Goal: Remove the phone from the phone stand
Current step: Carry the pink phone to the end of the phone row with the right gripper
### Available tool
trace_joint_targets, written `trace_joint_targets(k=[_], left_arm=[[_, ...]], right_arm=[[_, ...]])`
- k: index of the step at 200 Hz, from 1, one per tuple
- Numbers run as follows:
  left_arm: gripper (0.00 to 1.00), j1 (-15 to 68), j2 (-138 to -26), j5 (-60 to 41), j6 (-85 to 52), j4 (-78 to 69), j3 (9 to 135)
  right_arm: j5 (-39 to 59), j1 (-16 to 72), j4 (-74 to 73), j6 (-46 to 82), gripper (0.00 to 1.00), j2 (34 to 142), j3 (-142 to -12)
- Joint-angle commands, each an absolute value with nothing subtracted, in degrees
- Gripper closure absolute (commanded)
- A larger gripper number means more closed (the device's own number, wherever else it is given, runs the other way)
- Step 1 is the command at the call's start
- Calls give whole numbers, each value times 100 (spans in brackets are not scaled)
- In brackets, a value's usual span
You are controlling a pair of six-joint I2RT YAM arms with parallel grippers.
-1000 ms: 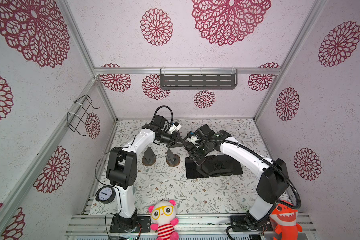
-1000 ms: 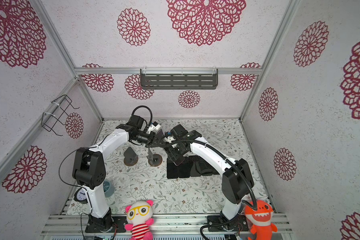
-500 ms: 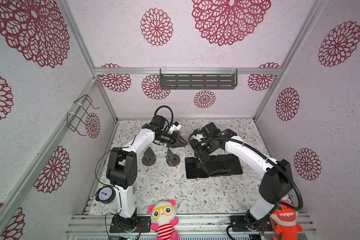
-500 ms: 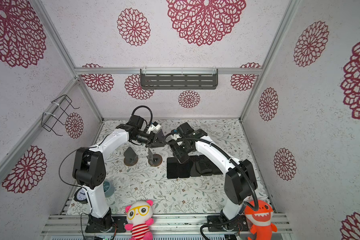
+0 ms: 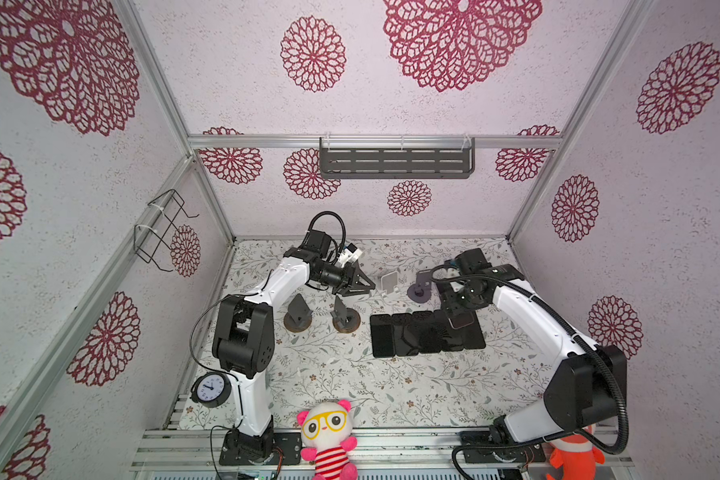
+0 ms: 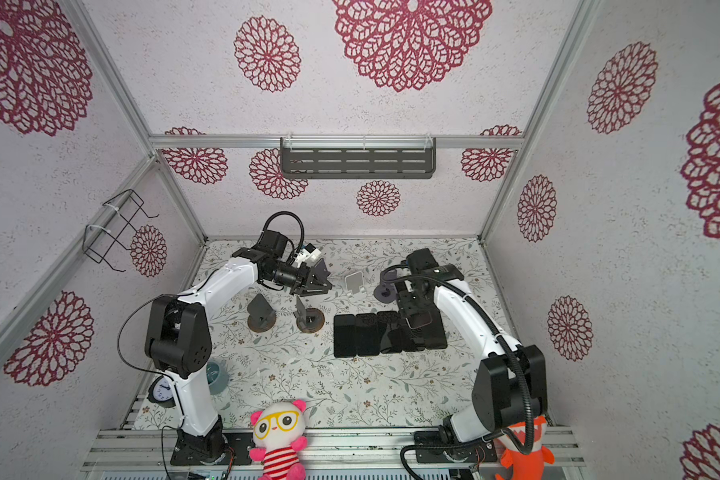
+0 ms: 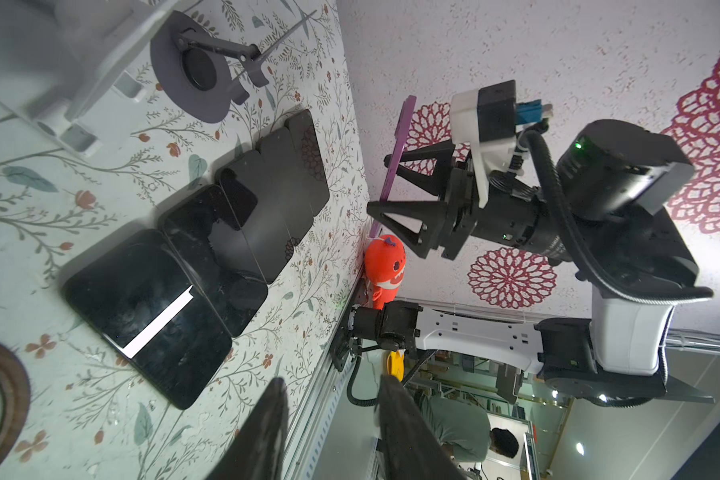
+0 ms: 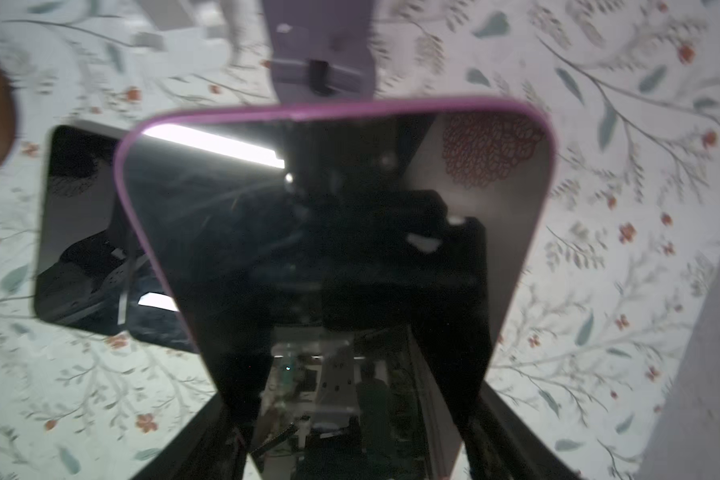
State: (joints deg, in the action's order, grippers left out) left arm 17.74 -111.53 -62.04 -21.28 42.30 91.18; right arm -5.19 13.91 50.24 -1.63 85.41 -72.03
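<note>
– Phones: how many do you count?

– One with a purple rim, the phone (image 8: 337,232), held up by the right gripper (image 7: 381,183), whose fingers are clamped on its two long sides. Then a row of black phones (image 5: 425,338) lies flat on the table (image 5: 350,386). They overlap, so five is my best count, not a sure one.

– And stands?

– At least five. The purple stand (image 5: 420,291); the white stand (image 5: 388,284) just beside it at nine o'clock; then the nearer dark stand (image 5: 343,313) and the farther dark stand (image 5: 298,309), both on round brown bases, out at eight o'clock; and another dark stand, partly hidden behind the left gripper.

– Where is the held phone from its stand?

– In both top views it is at four o'clock of the purple stand, apart from it, over the right end of the row.

– The other arm?

– The left gripper (image 5: 366,286) has its jaws parted a little with nothing between them, just beside the white stand at nine o'clock.

– Anything else around?

– At six o'clock, along the front edge: one clock (image 5: 210,388), one doll (image 5: 329,432), one orange shark (image 5: 574,459). A wire basket (image 5: 163,232) hangs on the wall at nine, a grey shelf (image 5: 395,163) at twelve.

– What is hard to see?

– From above, the right arm's wrist covers its gripper, most of the phone and the row's right end. The right wrist view is blurred, and the fingers hide the phone's near corners.
</note>
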Motion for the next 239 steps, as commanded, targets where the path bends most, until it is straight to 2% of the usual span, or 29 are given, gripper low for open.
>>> trace_joint_targets(k=[1, 27, 42, 47, 140, 157, 189, 218, 239], left_arm=[[60, 1710, -10939, -5742, -2166, 4117, 9070], [60, 1562, -10811, -5409, -2255, 3985, 8981], [60, 1520, -10752, -5389, -2336, 3865, 8907], [60, 1515, -10750, -5351, -2348, 3858, 8899], [58, 1521, -10703, -5353, -2351, 3829, 8886], [58, 1519, -10716, -5347, -2316, 3873, 8901], [58, 1516, -10730, -5351, -2303, 3892, 8910], [58, 1521, -10750, -5366, -2274, 3917, 8927], [58, 1520, -10749, -5361, -2254, 3946, 8934]], right_arm=[[-1071, 843, 5068, -323, 67, 8436, -6883], [-973, 229, 4812, -557, 71, 8731, -6567], [-624, -218, 4556, -760, 90, 8989, -6486], [-623, -339, 4544, -776, 92, 9111, -6510], [-529, -823, 4393, -1018, 90, 10254, -6957], [-548, -826, 4421, -1038, 85, 10385, -7038], [-591, -823, 4480, -1088, 68, 10562, -7143], [-535, -825, 4523, -1147, 37, 10638, -7228], [-519, -826, 4522, -1160, 34, 10660, -7216]])
